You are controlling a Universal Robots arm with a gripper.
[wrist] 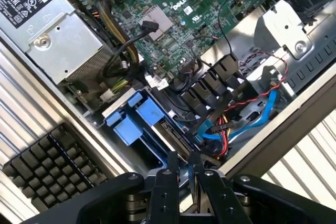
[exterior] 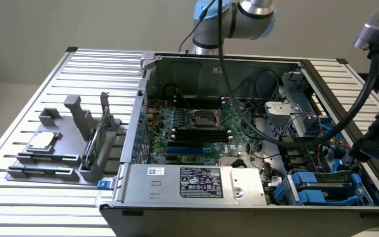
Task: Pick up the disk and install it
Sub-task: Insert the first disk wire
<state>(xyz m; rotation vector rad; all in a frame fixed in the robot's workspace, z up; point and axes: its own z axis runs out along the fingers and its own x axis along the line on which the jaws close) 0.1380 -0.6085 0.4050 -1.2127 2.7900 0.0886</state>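
Note:
My gripper (wrist: 182, 163) hangs over the case's drive-bay corner, at the exterior view's right (exterior: 355, 159). Its two fingers (wrist: 167, 167) stand close together, shut on the disk (wrist: 176, 139). The disk shows edge-on as a thin dark slab with a blue strip of carrier between the fingertips. It slants down into the bay next to the blue plastic drive carriers (wrist: 137, 121) (exterior: 324, 190).
The open computer case (exterior: 130, 148) lies on a slatted metal table (exterior: 38, 197). Inside are the motherboard (exterior: 196, 126), the grey power supply (exterior: 189, 183) and red and blue cables (wrist: 247, 114) close to the bay. A grey holder (exterior: 57, 163) beside the case carries a silver chip (exterior: 43, 142) and a green card (exterior: 97, 140).

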